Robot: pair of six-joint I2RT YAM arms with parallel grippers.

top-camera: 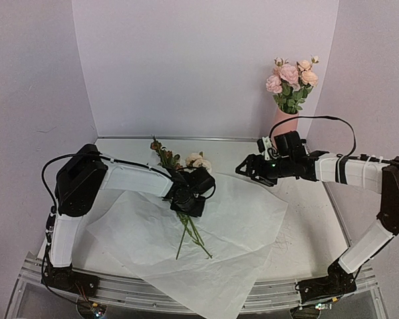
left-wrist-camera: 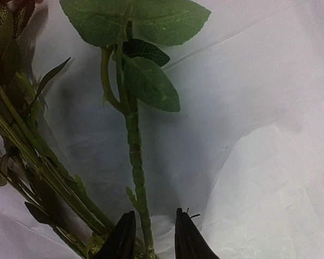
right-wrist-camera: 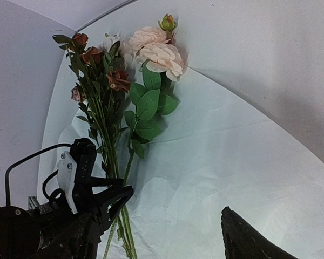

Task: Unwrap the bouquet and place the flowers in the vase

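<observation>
Left arm (top-camera: 130, 178): reaches from the left side over the tabletop (top-camera: 309, 222) toward the middle, wrist low above the sheet

Left tool (top-camera: 188, 201): down on the flowers (top-camera: 188, 231), about mid-stem. Wrist view: the two dark fingertips (left-wrist-camera: 121, 240) stand narrow, with one green stem (left-wrist-camera: 136, 162) running up between them. The stem lies against the left fingertip, and a slit of white shows between it and the right one. Clamped or merely bracketing: cannot tell

Other stems (left-wrist-camera: 38, 162): pass to the left of the fingertips in a loose sheaf

Flowers: lying flat on the paper sheet (top-camera: 243, 222), unwrapped. Heads point toward the back wall. Stem ends point toward the near edge and are fanned apart. Mauve-brown heads (right-wrist-camera: 105, 65) are on the left of the bunch, cream and pale pink heads (right-wrist-camera: 156, 51) on the right, with one closed bud (right-wrist-camera: 168, 22) above those

Paper sheet: white, creased, spread open under the flowers. Its near corner reaches over the front rail

Right tool (top-camera: 247, 170): in the air to the right of the flower heads, above the far right part of the sheet, aimed toward the left tool. Jaws spread wide, nothing between them. Its own wrist view shows both fingers, wide apart at the bottom edge

Vase (top-camera: 285, 122): pink, upright at the back right, behind the right tool and well apart from the flowers. Pink roses (top-camera: 291, 80) with green leaves stand in its mouth
</observation>
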